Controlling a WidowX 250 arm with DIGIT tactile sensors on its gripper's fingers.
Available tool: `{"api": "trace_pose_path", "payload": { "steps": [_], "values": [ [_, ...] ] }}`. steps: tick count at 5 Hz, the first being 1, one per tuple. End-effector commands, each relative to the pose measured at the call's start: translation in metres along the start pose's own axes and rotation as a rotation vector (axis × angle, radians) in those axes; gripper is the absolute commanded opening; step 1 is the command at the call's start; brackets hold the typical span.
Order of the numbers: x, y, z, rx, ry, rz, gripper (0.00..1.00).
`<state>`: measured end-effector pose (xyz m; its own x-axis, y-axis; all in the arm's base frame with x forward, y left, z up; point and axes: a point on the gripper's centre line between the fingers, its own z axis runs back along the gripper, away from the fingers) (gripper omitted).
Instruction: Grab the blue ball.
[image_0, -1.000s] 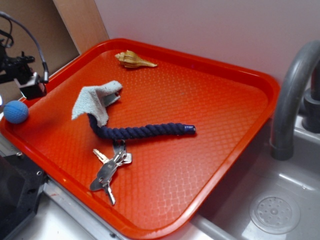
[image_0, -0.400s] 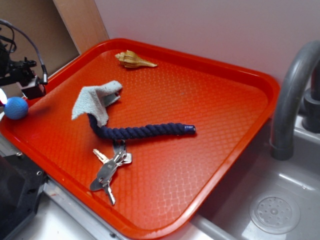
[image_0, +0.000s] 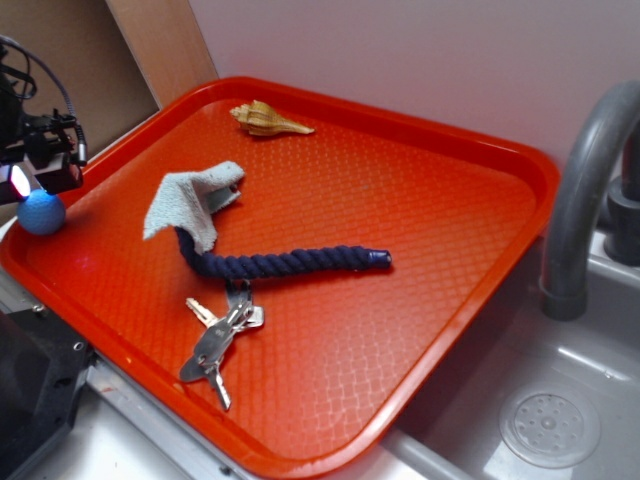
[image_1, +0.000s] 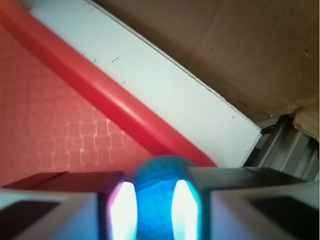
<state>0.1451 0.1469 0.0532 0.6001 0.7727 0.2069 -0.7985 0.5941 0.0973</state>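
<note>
In the exterior view, a red tray lay beside a grey sink, with a curved grey tap rising at the right. The blue ball sat at the far left edge of the tray, just inside the rim. The gripper hung directly over it, its dark body and cables at the left border of the picture, and a small pink glow showed at its lower tip, touching or nearly touching the top of the ball. From this side, I could not tell how wide the jaws stood. Farther in on the tray lay a grey cloth, draped over one end of a dark navy rope that ran toward the middle. A bunch of keys rested just below the rope, and a tan seashell lay near the back rim.

In the wrist view, the blue ball filled the gap between the two fingers, with a glowing strip on either side of it. The jaws stood apart around the ball; whether they pressed on it could not be told. The tray's rim ran diagonally behind the ball, with a white ledge and brown cardboard beyond it.
</note>
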Motion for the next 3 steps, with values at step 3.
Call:
{"api": "trace_pose_path", "payload": {
  "steps": [3],
  "values": [
    [-0.018, 0.002, 0.034, -0.062, -0.049, -0.03, 0.0]
  ]
}}
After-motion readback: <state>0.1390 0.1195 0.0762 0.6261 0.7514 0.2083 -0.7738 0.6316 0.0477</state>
